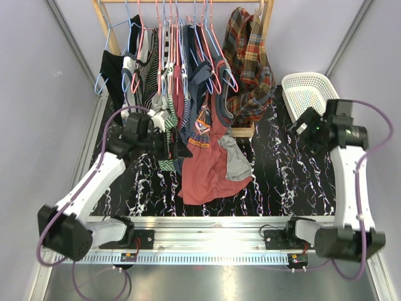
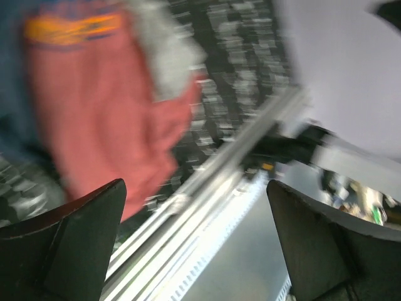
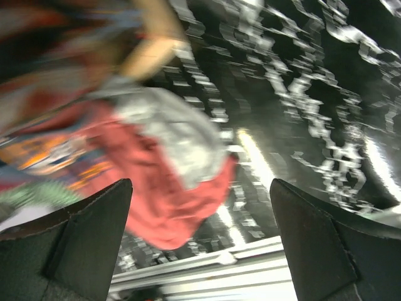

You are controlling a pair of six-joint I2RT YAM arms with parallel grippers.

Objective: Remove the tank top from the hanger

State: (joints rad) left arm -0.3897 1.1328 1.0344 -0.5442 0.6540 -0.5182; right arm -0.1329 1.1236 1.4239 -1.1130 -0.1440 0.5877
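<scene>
The green and white striped tank top (image 1: 167, 164) hangs on the rack among other clothes, left of the big red shirt (image 1: 203, 172); its lower hem shows just under my left gripper (image 1: 180, 150). The hanger holding it is lost among several hangers. In the blurred left wrist view the left gripper (image 2: 197, 251) is open and holds nothing, with the red shirt (image 2: 106, 125) beyond. My right gripper (image 1: 301, 128) hovers over the table's right side, open and empty (image 3: 200, 251). The right wrist view shows a blurred bit of green stripes (image 3: 37, 195) at far left.
A wooden rack (image 1: 268, 25) at the back carries several hangers with navy, striped and plaid (image 1: 250, 63) clothes. A grey garment (image 1: 237, 160) lies against the red shirt. A white basket (image 1: 307, 91) stands at the back right. A metal rail (image 1: 207, 226) runs along the near edge.
</scene>
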